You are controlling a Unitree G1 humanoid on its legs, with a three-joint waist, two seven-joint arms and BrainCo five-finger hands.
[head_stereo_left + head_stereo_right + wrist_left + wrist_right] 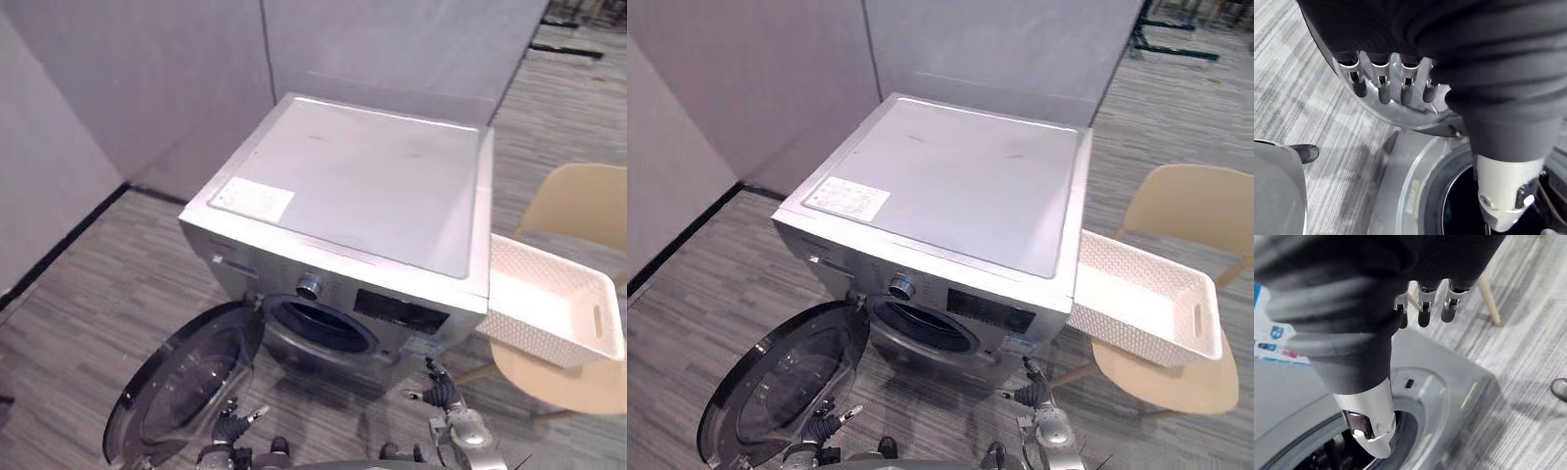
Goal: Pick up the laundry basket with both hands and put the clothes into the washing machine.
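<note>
Basket first: you have the white perforated plastic laundry basket (534, 328) sitting on the seat of the pale tan chair (578, 211), just to the right of the silver front-loading washing machine (372, 186). Its inner end is right by the machine's side panel; you can't tell if they touch. What you can see of its inside is plain white.

The machine's round dark-glass door (186, 377) is swung wide open to the left, so the dark drum opening (318, 328) is exposed below the silver dial (309, 286). A white label (253, 199) lies on the lid's front left corner.

Your left hand (230, 423) is low in front of the open door, fingers (1383, 93) straight and spread, thumb out, holding nothing. In its wrist view the fingers sit over the door rim.

Your right hand (443, 392) is low by the machine's front right corner, below the basket and apart from it. Its fingers (1422, 316) are loose and apart, nothing in them.

Grey plank floor (88, 313) all round, grey partition walls (147, 69) behind
</note>
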